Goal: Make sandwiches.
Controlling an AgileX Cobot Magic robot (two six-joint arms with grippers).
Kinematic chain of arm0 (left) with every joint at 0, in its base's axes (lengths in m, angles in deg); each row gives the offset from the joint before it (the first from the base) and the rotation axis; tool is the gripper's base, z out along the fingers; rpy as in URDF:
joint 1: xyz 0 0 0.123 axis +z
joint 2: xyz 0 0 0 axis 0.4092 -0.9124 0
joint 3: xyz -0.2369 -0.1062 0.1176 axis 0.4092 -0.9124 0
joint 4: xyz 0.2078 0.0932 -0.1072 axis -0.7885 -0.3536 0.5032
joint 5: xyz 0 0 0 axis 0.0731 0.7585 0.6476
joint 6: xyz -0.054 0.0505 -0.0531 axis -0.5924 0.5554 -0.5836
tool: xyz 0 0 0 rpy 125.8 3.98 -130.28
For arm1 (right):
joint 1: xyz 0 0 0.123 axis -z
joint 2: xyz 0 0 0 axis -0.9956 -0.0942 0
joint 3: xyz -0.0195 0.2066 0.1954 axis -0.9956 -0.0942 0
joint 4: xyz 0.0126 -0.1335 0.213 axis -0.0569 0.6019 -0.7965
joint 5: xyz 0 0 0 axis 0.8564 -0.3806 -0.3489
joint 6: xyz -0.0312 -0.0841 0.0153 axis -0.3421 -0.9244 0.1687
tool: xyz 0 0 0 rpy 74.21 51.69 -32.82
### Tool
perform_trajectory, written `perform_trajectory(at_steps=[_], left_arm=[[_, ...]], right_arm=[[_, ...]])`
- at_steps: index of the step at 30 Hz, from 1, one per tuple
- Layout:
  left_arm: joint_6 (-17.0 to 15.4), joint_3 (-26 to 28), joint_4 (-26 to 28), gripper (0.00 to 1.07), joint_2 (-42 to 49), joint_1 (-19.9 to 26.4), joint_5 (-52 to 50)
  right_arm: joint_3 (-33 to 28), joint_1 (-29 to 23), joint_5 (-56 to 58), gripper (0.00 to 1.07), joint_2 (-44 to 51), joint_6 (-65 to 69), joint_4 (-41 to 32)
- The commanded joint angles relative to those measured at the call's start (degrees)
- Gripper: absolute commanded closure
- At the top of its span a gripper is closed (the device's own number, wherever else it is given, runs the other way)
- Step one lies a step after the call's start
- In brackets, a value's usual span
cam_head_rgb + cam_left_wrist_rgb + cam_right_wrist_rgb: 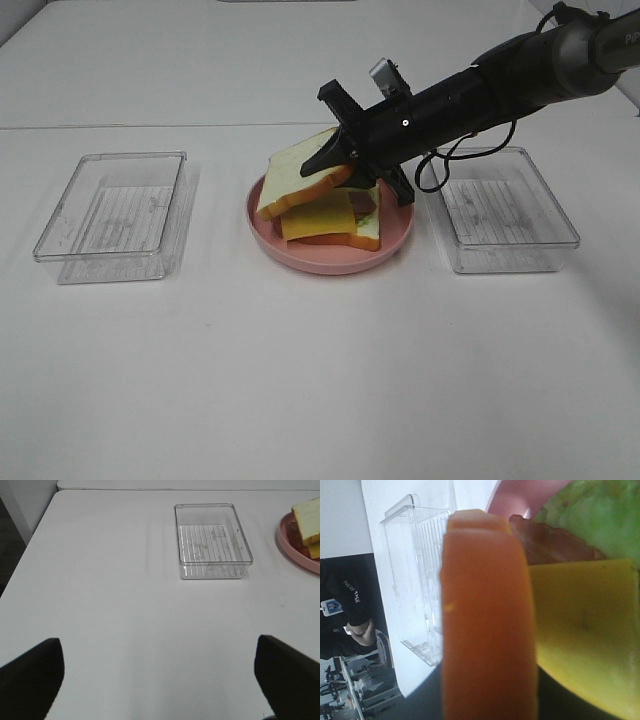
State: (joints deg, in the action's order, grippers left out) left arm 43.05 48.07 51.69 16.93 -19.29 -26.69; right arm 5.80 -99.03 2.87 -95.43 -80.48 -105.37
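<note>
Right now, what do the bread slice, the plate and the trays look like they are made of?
The top bread slice, gripped by the right hand, looks like moulded toy plastic or foam: uniform matte orange crust, rigid when tilted. The plate seems smooth pink plastic, evenly coloured with a soft sheen. The trays are clear hard plastic: see-through walls, ribbed floors.

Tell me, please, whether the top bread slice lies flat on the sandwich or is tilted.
Tilted. The top bread slice slopes over the cheese slice, gripped at one edge by the right gripper.
</note>
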Motion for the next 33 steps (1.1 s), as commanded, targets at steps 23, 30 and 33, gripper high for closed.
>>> perform_trajectory(at_steps=[23, 30, 33], left_arm=[[-0.06, 0.00, 0.46, 0.09, 1.09, 0.06, -0.34], [-0.06, 0.00, 0.46, 0.09, 1.09, 0.06, -0.34], [-0.06, 0.00, 0.46, 0.09, 1.09, 0.06, -0.34]], right_arm=[[0.52, 0.11, -3.32, 0.33, 9.22, 13.29, 31.23], [3.21, 0.11, -0.86, 0.18, 13.75, 24.64, 50.02], [4.58, 0.11, 2.69, 0.16, 15.70, 29.45, 60.05]])
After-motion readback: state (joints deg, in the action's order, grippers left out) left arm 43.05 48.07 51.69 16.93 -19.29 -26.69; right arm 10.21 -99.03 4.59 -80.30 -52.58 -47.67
